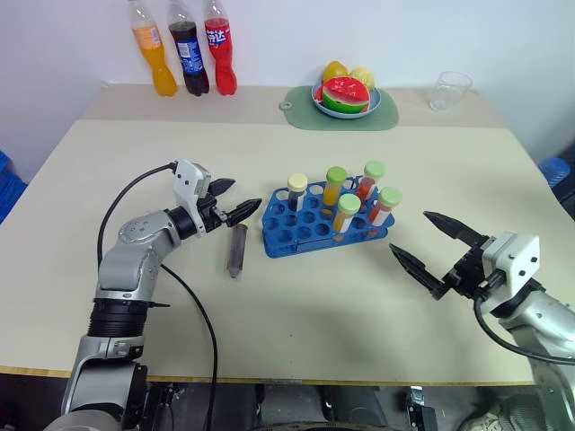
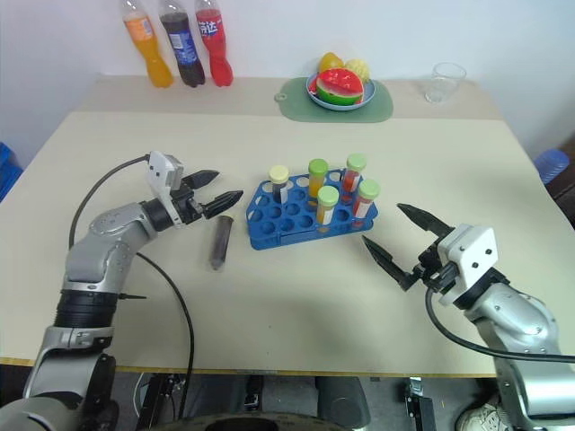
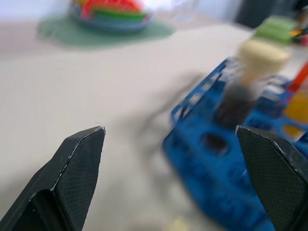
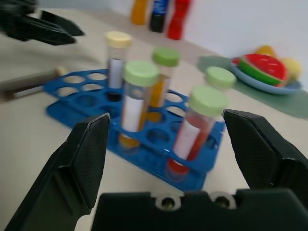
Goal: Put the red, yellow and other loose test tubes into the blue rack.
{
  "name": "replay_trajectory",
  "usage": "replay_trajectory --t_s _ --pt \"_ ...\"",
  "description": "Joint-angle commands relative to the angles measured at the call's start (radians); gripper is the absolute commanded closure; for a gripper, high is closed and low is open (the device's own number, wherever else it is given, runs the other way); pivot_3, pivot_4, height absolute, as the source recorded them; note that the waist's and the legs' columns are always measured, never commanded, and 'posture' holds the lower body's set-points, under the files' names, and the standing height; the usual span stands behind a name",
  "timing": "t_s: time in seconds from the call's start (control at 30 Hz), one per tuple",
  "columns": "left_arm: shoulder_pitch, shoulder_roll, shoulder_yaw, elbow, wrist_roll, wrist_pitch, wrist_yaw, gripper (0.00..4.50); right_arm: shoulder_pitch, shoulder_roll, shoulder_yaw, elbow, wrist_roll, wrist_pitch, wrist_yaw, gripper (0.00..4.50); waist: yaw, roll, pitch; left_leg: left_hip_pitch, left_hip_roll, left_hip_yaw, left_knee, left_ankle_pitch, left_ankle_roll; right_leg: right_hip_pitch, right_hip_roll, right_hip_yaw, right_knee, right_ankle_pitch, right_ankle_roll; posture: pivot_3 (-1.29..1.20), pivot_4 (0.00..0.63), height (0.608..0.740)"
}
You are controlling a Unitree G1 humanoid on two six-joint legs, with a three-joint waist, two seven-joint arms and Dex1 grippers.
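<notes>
Left eye view: one loose tube left on the worktop, five already standing in the blue rack.

A single dark test tube (image 1: 237, 250) lies flat on the worktop (image 1: 108, 171) just left of the blue rack (image 1: 296, 229), apart from it. The rack holds five capped tubes: one pale-yellow-capped with dark contents (image 1: 296, 190) and four green-capped with orange, yellow or red contents. The left gripper (image 1: 235, 201) hangs just above the lying tube's far end, jaws spread and empty; the right gripper (image 1: 437, 249) waits to the right of the rack, also spread wide and empty. By my reading the step in hand is fetching that last tube: the left gripper must drop, close across its body, tip it upright and seat it in a free hole. Further back stand three bottles (image 1: 184, 49), one fruit plate (image 1: 347, 97) and one clear cup (image 1: 449, 90).
</notes>
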Motion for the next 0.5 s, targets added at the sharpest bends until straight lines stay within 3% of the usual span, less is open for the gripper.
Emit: replay_trajectory --t_s 0.03,0.27,0.4,0.5 --pt "-0.086 0.049 0.02 -0.039 -0.041 0.227 0.063 0.0 -0.055 -0.034 -0.011 -0.017 0.031 0.026 0.031 0.36 0.002 -0.001 0.0 0.0 0.0 0.0 0.0 0.0 0.0 0.0 0.0 0.0 0.0 0.0 0.0 0.0 0.15 0.74" --pt "-0.201 0.102 0.04 -0.093 -0.169 0.698 0.102 0.0 -0.1 -0.052 0.037 -0.003 0.008 0.054 0.078 0.36 0.001 -0.001 0.001 -0.002 -0.001 0.0 0.0 0.0 0.0 -0.001 0.0 0.0 -0.001 0.0 0.001 0.0 0.15 0.74" --pt "-0.273 0.109 0.056 -0.085 -0.216 0.9 0.117 0.0 -0.119 -0.07 0.051 0.016 -0.004 0.058 0.107 0.36 0.001 -0.002 0.001 -0.002 -0.001 0.0 0.0 0.0 0.0 -0.001 0.0 0.0 0.0 0.0 0.001 0.0 0.15 0.74" --pt "-0.314 0.145 0.003 -0.061 -0.232 0.999 0.117 0.0 -0.138 -0.077 0.055 0.029 -0.009 0.06 0.121 0.36 0.001 -0.002 0.001 -0.001 -0.001 0.0 0.0 0.0 0.0 -0.001 0.0 0.0 0.0 0.0 0.001 0.0 0.15 0.74"
